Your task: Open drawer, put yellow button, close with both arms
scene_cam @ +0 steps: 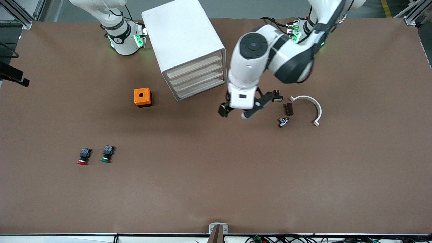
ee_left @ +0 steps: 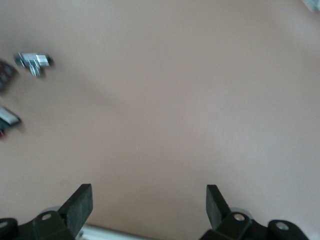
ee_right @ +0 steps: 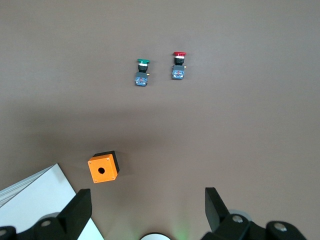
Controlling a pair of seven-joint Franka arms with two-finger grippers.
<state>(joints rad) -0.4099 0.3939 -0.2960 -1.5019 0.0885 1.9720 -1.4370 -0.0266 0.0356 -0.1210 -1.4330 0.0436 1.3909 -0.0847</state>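
A: Cream fronts on the cabinet (scene_cam: 179, 30) were all flush. The drawer (scene_cam: 195, 65), topmost, was shut, so nothing was done yet.
B: Grippers?
A: Left gripper (scene_cam: 234, 112) was spread and empty, over bare table by the cabinet's front corner. Right gripper (ee_right: 147, 207) was also spread, waiting up over the table by the orange box (scene_cam: 142, 97).
B: Yellow button?
A: Couldn't spot it, only the red button (scene_cam: 83, 157) and green button (scene_cam: 107, 154).
B: Room?
A: Open table in front of the drawers. The metal part (scene_cam: 283, 122) and white bracket (scene_cam: 312, 108) lay near the left gripper.

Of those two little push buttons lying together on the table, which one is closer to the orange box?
The green-capped button. It lies beside the red-capped button, on the side toward the orange box; the red one sits further toward the right arm's end of the table.
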